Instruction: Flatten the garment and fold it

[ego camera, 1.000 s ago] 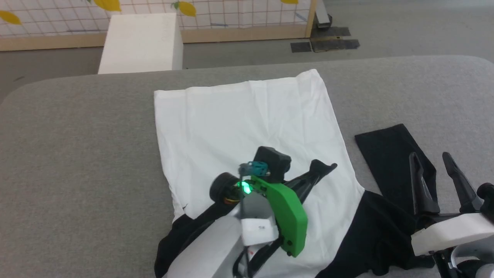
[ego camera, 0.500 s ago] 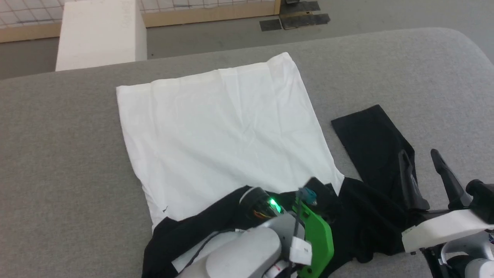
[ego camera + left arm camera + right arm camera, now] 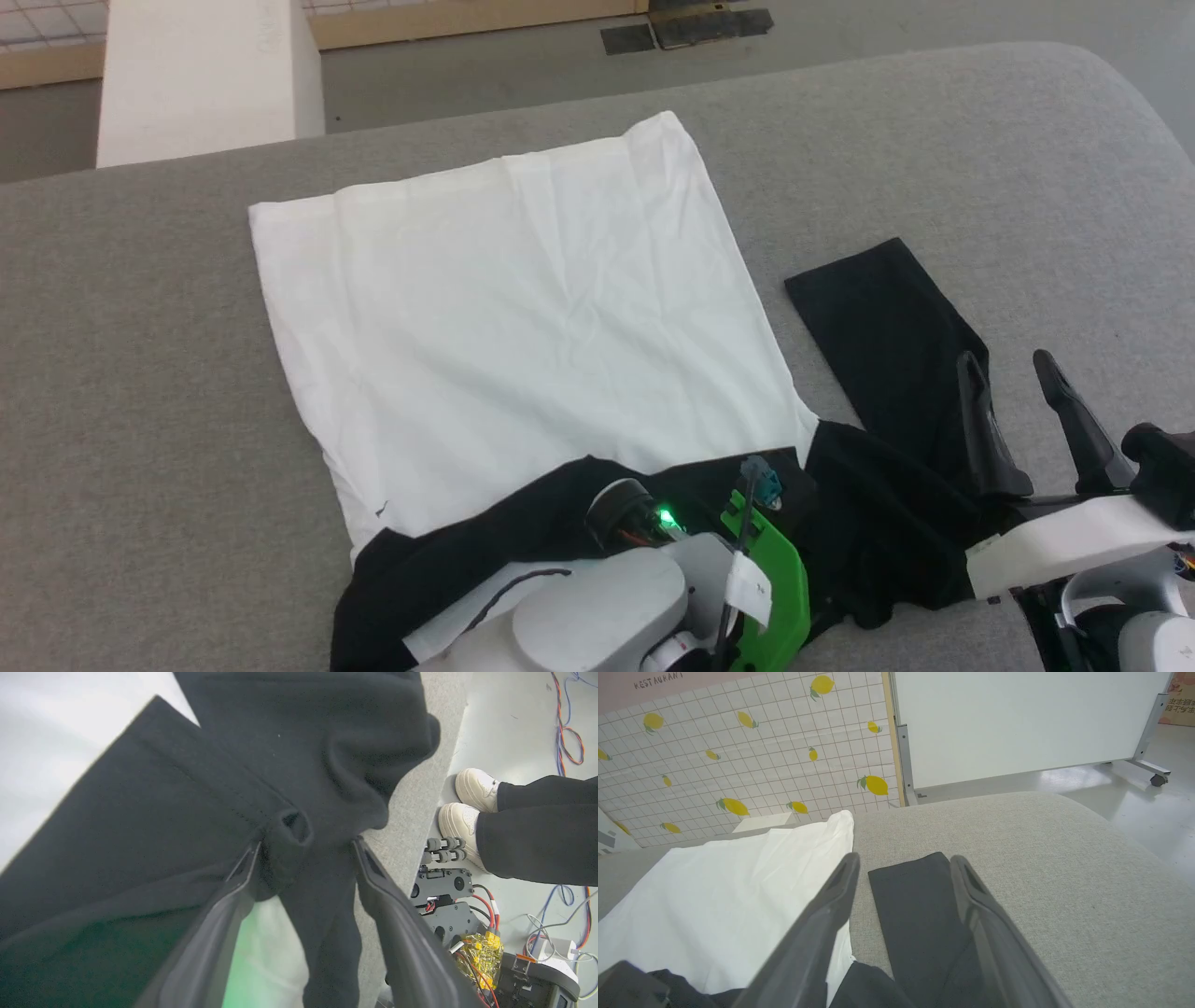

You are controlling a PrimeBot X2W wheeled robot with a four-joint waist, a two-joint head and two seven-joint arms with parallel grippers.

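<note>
Our left gripper stands wide over the black bunched sleeve end of the garment on the grey table; our right gripper is wide too. Bunched cloth may snag a finger.

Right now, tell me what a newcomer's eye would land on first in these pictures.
First, the garment: its big white body spread flat across the grey table, with one black sleeve lying out to the right. Next, the green-cased left gripper at the near edge, jaws apart over bunched black cloth. Beyond the table edge in the left wrist view, a person's white shoes stand beside loose cables.
</note>
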